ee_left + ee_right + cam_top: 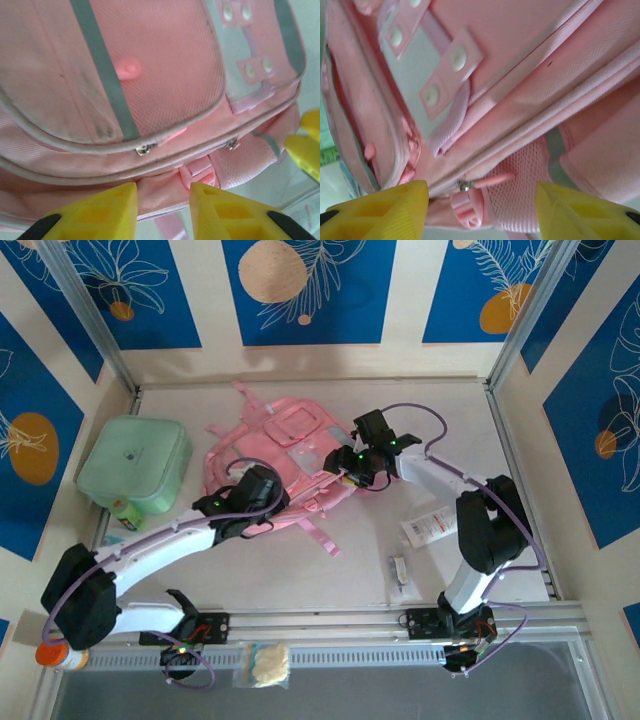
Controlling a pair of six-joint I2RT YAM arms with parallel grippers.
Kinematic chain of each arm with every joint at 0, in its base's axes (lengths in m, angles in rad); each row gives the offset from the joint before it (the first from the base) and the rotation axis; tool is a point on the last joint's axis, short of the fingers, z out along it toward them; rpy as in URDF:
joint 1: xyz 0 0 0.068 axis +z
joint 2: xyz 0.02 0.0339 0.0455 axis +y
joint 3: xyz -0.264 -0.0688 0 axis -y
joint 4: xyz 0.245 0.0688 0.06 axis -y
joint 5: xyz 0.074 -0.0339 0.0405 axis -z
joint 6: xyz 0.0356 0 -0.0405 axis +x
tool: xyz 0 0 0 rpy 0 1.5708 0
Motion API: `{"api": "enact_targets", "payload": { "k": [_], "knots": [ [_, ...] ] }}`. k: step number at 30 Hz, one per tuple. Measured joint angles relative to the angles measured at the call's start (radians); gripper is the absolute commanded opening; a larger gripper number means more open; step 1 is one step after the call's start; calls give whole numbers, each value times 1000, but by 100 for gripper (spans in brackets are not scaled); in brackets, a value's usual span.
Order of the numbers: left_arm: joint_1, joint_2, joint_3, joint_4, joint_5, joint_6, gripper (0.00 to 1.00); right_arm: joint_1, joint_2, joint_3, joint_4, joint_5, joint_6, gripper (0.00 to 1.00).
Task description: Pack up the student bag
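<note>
White table [330, 575], centre: left gripper [163, 195] open, straddling the near edge of the pink backpack [285, 445], which lies flat; right gripper [482, 192] wide open at its right side, a zipper pull [492, 180] just ahead.

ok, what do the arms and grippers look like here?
The left arm and right arm: white links, black joint housings, looping lilac cables, green LEDs near the wrists. The left gripper and right gripper: blocky yellow fingers with recessed pockets, black at the base.
</note>
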Motion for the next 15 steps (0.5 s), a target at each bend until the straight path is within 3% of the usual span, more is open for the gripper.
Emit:
{"api": "enact_targets", "payload": {
  "k": [7, 15],
  "knots": [
    [-19, 93, 0, 68, 25, 0, 27, 5, 85, 33, 23, 14, 129, 58],
    [-51, 130, -5, 87, 26, 0, 24, 11, 151, 70, 53, 18, 196, 38]
  ]
}}
